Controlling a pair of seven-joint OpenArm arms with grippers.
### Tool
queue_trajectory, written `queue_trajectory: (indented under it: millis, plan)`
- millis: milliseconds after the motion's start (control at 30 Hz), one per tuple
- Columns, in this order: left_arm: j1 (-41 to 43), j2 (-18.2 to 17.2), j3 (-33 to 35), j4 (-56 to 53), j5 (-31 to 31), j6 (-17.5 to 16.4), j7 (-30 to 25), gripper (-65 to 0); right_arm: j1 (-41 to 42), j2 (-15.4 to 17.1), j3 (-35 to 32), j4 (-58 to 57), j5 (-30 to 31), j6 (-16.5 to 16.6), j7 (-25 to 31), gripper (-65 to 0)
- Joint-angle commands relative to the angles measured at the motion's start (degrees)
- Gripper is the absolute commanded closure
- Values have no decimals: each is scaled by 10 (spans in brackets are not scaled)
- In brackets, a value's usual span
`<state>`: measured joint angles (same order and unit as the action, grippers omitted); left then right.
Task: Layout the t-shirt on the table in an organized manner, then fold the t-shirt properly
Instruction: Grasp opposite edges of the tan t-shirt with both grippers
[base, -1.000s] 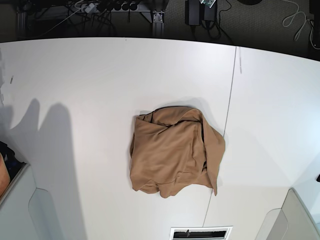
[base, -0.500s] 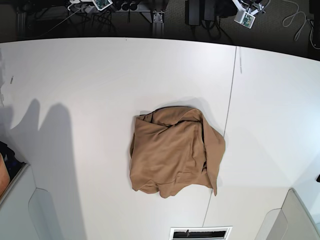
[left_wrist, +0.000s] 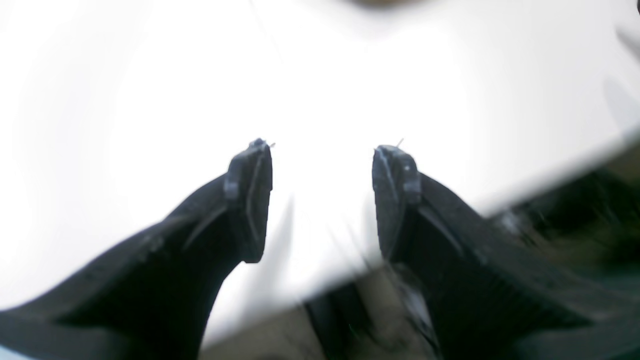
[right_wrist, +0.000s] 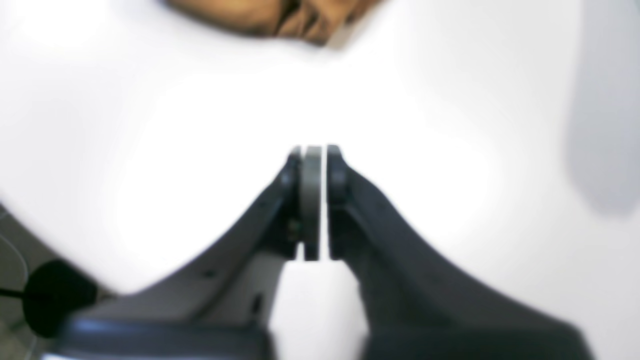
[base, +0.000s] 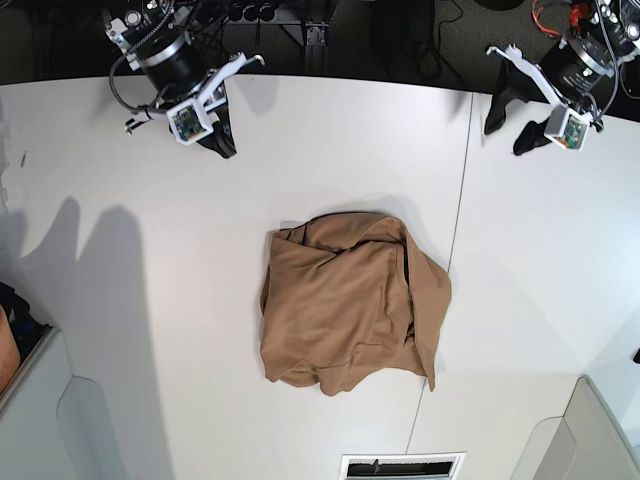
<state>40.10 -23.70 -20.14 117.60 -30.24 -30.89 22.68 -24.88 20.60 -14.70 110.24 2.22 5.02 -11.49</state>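
The t-shirt (base: 350, 302) lies in a loose, bunched heap on the table (base: 120, 330), roughly mid-table and just left of the thin dark seam (base: 455, 250) in the base view, with its right edge nearly touching that seam. Folds overlap across its upper part, and one corner hangs down to a point at the lower right of the heap. No gripper touches the cloth.

Well apart from the shirt, toward the table's far edge and on the same side of the seam as the shirt, the right gripper (base: 220, 143) hangs above the bare white surface. In its wrist view the right gripper (right_wrist: 315, 155) has its fingers pressed almost together, with only a thin sliver of light between the pads and nothing pinched; a tan edge of the shirt (right_wrist: 270, 17) shows at the top of that blurred picture.

On the other side of the seam, also near the far edge, the left gripper (base: 510, 125) stands with its fingers spread wide and empty. Its wrist view, smeared and hard to read, shows the left gripper (left_wrist: 322, 155) over white tabletop close to what seems to be the table's edge.
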Motion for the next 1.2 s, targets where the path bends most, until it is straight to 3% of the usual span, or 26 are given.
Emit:
queue_trajectory:
  millis: [0,133,200,433,667,833,1167]
  plan:
    - [-20,-13,1,7,-9,3,-14,-347,19,-6,1,9,4,-1,-4,-85]
    - [-108,-33,34,-12,-9,3,-14,-366,87,-53,1,7,4,-2,-47,-314]
    - [-153,-40,66,-39,-9,3,-14,-385,114,-78,1,-1,3,-2,-51,-364]
    - [-327,-38,185,-196,-8,3,-15,-387,200,-169,1,-77,-40,-19,-51,-365]
    - [-478,-8,234,-367,-2,2,-19,-387,269,-224,1,-188,-67,-24,-51,-365]
    - [-545,24,236,-473,8,2,-19,-387,307,-236,1,-250,-75,-53,-51,-365]
    - [-563,47,236,-550,20,2,-32,-386,323,-242,2,-318,-87,-53,-41,-364]
